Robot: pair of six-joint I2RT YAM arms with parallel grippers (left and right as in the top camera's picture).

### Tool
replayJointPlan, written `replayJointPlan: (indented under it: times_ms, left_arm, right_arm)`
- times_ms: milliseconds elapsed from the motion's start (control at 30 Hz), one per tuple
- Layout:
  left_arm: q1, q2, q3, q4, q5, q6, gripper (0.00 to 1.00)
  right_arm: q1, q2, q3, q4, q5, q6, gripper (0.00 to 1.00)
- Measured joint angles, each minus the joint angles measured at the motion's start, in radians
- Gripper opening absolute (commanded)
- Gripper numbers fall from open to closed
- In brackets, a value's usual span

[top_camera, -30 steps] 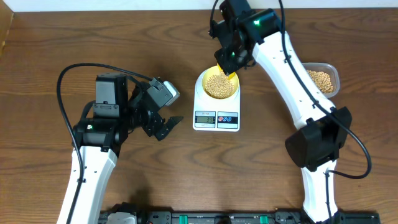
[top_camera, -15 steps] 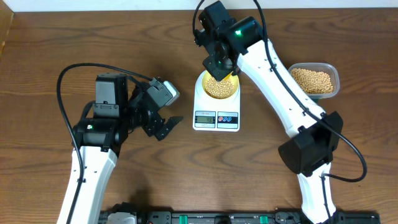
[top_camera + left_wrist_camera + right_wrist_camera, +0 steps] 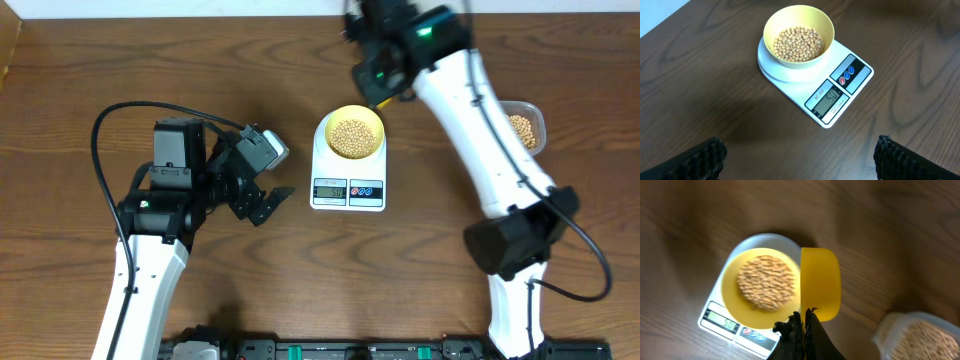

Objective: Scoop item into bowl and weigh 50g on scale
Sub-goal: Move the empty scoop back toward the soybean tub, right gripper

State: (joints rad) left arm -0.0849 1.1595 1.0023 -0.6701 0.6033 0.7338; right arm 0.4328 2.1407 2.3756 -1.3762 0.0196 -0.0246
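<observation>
The pale yellow bowl stands on the white scale and holds a heap of tan beans. The bowl and the scale also show in the left wrist view, and the display reads about 50. My right gripper is shut on the handle of the bright yellow scoop, held above and just right of the bowl; the scoop shows no beans. My left gripper is open and empty, left of the scale.
A clear plastic container with more beans stands at the right, partly hidden by the right arm. It shows blurred in the right wrist view. Bare wooden table lies between the left gripper and the scale.
The right gripper with the scoop has lifted off the bowl and moved right and back. The left arm has not moved.
</observation>
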Motion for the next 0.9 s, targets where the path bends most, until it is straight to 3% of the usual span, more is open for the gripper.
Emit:
replayJointPlan:
  times_ms: [900]
  left_arm:
    - [0.000,0.000,0.000,0.000,0.000,0.000,0.96]
  right_arm:
    - [-0.709,-0.049,-0.003,-0.211,-0.460,0.066,0.01]
